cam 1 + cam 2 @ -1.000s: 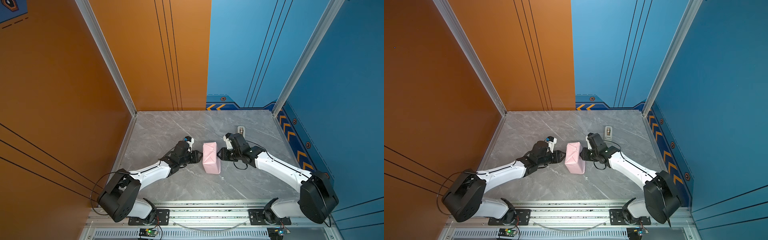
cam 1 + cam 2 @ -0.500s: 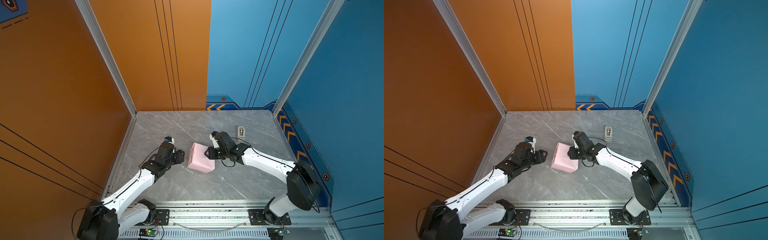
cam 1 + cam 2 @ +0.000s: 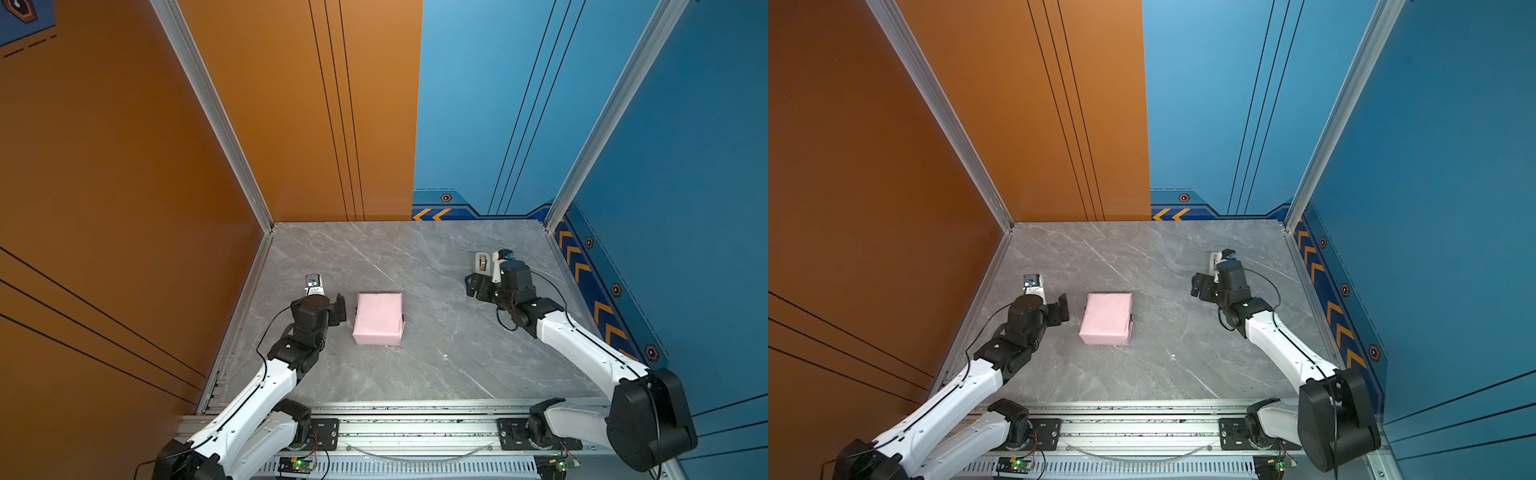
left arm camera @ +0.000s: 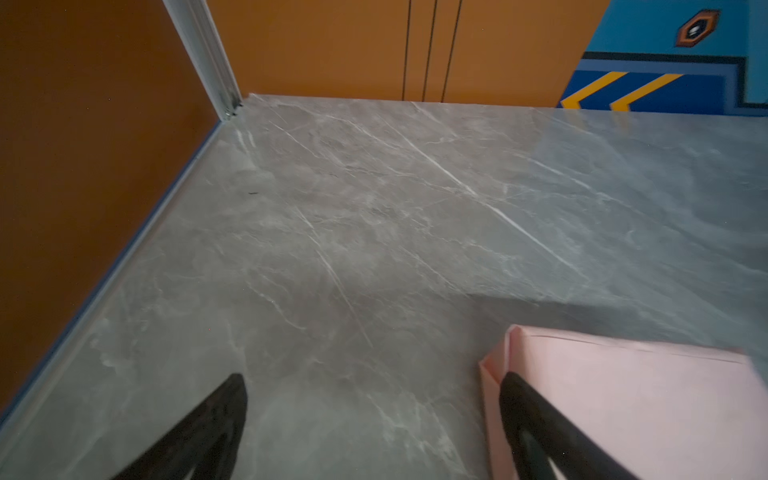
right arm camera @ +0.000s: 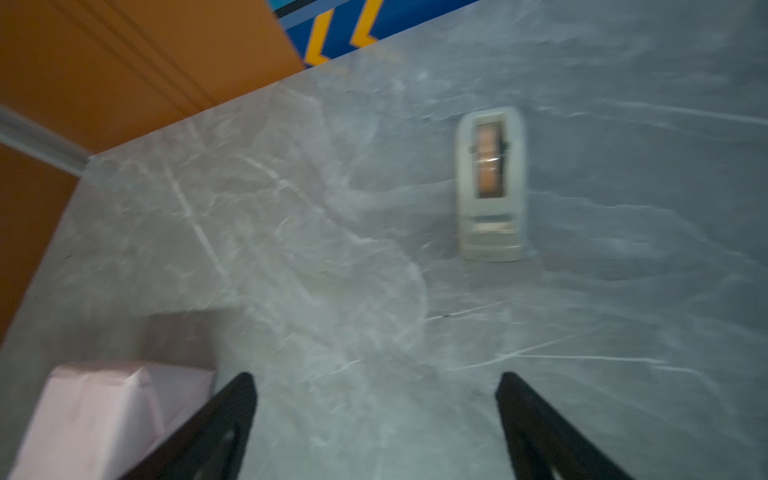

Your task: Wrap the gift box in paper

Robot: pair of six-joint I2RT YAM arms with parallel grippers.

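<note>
Left gripper (image 3: 337, 309) and right gripper (image 3: 473, 286) have backed off the box (image 3: 378, 318). In both top views it lies flat mid-surface (image 3: 415, 374) in pink paper (image 3: 1106, 318), just beside the left, well apart from the right; nearly square, sides parallel to the surface edges. Left wrist: jaws wide, empty, box beside one finger (image 4: 519, 399). Right wrist, blurred: jaws wide, empty, box off to one side.

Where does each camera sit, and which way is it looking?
Top views: high above the robot, looking down at the grey table, the pink wrapped box, and both whole arms: left arm, right arm.
Left wrist: on the left arm, low, facing the orange back corner; the open left jaws show, the wrapped box just past one.
Right wrist: on the right arm, looking down at the tape dispenser; the open right jaws show.
Shared: all views catch the wrapped box.
</note>
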